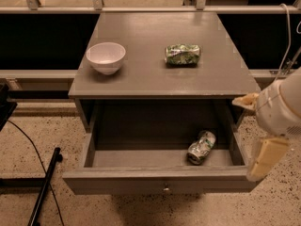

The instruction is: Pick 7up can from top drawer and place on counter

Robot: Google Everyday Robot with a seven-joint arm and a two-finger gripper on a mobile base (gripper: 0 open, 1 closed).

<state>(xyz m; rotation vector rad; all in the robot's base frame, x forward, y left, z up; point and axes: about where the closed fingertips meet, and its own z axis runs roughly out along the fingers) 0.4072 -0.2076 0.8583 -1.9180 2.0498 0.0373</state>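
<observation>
As pincer [245, 139] hangs right, 7up can [201, 147] in drawer [160, 180].

- The single camera looks down from above and in front of the counter [155, 74], facing its open drawer [141, 182] and the railing [141, 8] behind.
- It sits fairly near: the counter and drawer fill most of the view, with the floor [37, 140] along the bottom.
- The hand [257, 138] enters at the right edge, just beside the drawer's right side. The counter lies up and to the left of the hand.
</observation>
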